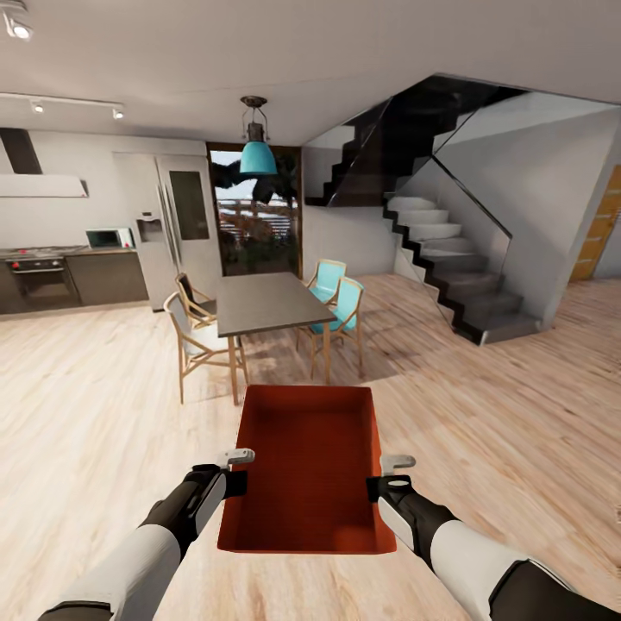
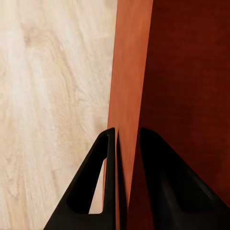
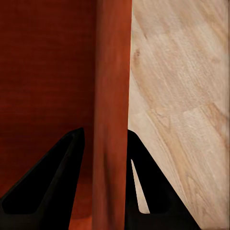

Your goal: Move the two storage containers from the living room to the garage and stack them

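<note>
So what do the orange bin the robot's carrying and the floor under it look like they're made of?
The storage container looks like thin moulded plastic: even orange-red colour, matte, slim walls pinched in the left pincer and the right pincer. It could be something else; renders leave that open. The floor looks like light wood planks, with visible grain and board seams and a low sheen.

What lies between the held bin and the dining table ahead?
Only bare wood floor, as the head view shows. The bin is pinched at its side walls by the left end effector and the right end effector, short of the table.
</note>
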Motion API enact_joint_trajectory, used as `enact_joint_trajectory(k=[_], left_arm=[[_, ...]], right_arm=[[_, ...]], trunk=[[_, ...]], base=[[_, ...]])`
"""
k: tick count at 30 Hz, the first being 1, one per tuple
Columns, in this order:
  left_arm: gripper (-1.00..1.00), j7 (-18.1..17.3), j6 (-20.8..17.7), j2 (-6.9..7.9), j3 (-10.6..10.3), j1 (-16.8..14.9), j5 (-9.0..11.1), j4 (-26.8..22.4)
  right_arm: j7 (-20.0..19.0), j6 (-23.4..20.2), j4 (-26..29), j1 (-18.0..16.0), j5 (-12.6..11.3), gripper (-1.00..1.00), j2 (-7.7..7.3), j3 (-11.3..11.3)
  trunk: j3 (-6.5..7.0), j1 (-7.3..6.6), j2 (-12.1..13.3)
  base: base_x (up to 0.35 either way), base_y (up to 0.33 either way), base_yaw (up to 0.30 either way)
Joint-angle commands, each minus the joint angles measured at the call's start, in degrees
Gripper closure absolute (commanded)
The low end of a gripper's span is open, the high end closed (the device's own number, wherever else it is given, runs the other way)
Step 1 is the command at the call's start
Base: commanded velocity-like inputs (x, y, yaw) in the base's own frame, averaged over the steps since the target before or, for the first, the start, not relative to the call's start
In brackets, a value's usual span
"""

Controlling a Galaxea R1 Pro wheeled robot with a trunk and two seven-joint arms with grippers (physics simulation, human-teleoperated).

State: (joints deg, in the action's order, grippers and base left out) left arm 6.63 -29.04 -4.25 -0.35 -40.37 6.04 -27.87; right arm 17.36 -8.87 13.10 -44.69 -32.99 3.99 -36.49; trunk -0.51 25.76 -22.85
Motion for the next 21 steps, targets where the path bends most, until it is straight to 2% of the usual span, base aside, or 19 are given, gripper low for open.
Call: enact_joint_trajectory(k=[1,21], left_arm=[[1.00,0.7,-0.4,-0.06,0.1,0.0,-0.6,-0.1],[1.00,0.7,-0.4,-0.06,0.1,0.0,-0.6,-0.1]], right_arm=[[0.4,-0.4,0.8,0.0,0.2,1.00,0.31,-0.1],[0.4,-0.4,0.8,0.0,0.2,1.00,0.32,-0.1]], trunk=[[-0.05,0.02,-0.1],[-0.05,0.02,-0.1]], base=[[0.000,0.000,-0.243],[0.000,0.000,-0.243]])
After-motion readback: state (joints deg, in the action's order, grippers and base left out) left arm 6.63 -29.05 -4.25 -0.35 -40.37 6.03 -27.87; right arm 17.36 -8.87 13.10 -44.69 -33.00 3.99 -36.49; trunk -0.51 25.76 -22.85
